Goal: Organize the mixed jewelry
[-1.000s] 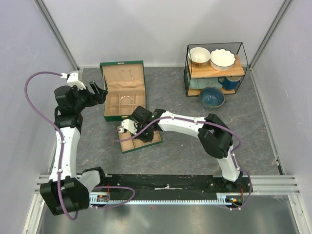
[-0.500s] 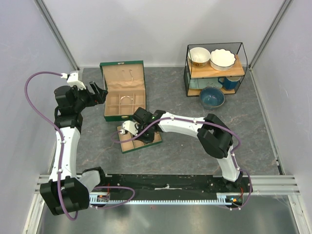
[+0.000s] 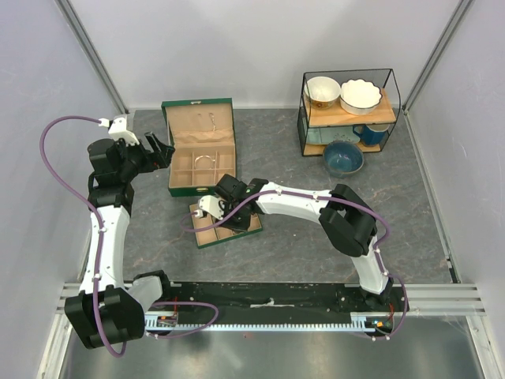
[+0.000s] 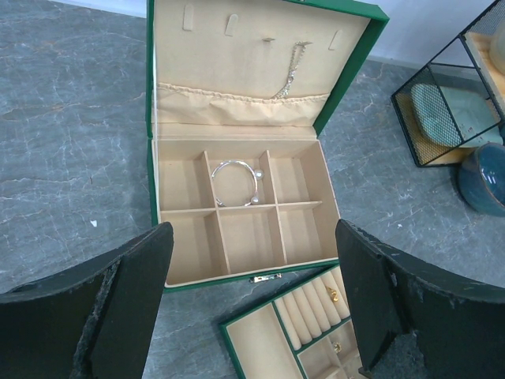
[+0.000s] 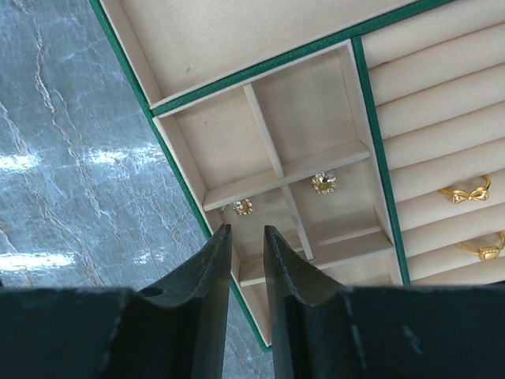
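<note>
A silvery wire bangle [image 4: 234, 181] lies in a back middle compartment of the open green jewelry box [image 4: 237, 55], also seen from above [image 3: 204, 159]. A thin chain [image 4: 290, 79] hangs in the lid. In front lies a loose green tray [image 3: 229, 237]. In the right wrist view two small gold studs [image 5: 243, 207] [image 5: 323, 183] sit in its small compartments and two gold rings [image 5: 464, 192] [image 5: 483, 250] sit in the ring rolls. My right gripper [image 5: 246, 229] hovers just over the tray, its jaws a narrow gap apart and empty. My left gripper [image 4: 252, 229] is wide open, empty, high over the table, just left of the box.
A black wire shelf [image 3: 347, 110] at the back right holds two pale bowls and a blue mug. A blue bowl [image 3: 343, 156] stands on the table in front of it. The right arm stretches across the middle of the table.
My right gripper has shifted slightly down and right over the tray. The left arm has not moved.
</note>
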You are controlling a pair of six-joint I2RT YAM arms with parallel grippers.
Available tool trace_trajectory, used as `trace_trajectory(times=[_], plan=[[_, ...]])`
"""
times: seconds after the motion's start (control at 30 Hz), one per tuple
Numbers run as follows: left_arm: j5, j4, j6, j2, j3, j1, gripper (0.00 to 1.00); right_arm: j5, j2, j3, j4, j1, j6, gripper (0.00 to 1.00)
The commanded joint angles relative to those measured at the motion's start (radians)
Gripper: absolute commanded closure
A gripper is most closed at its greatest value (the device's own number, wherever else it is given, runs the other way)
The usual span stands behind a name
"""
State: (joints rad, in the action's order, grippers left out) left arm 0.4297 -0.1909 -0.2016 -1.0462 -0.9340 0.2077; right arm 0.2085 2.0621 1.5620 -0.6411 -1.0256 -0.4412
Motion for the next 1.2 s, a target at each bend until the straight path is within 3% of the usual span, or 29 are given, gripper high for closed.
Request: trace_trajectory(times=[0.0,0.37,0.67,1.17], plan=[[0.024,0.016,0.004,0.018,-0.022,0.007,0.09,-0.020,-0.048,0.017,0.000,-0.005,0.001,0.69],[0.064,0.013,0.016,0.017,-0.020,0.009,0.09,-0.127,-0.131,0.038,0.000,0.012,0.059,0.59],[0.070,0.018,0.014,0.026,-0.012,0.007,0.09,-0.274,-0.100,0.030,0.001,0.151,0.303,0.58],[0.072,0.016,0.016,0.032,-0.008,0.009,0.09,-0.110,-0.028,-0.008,0.004,0.217,0.417,0.58]])
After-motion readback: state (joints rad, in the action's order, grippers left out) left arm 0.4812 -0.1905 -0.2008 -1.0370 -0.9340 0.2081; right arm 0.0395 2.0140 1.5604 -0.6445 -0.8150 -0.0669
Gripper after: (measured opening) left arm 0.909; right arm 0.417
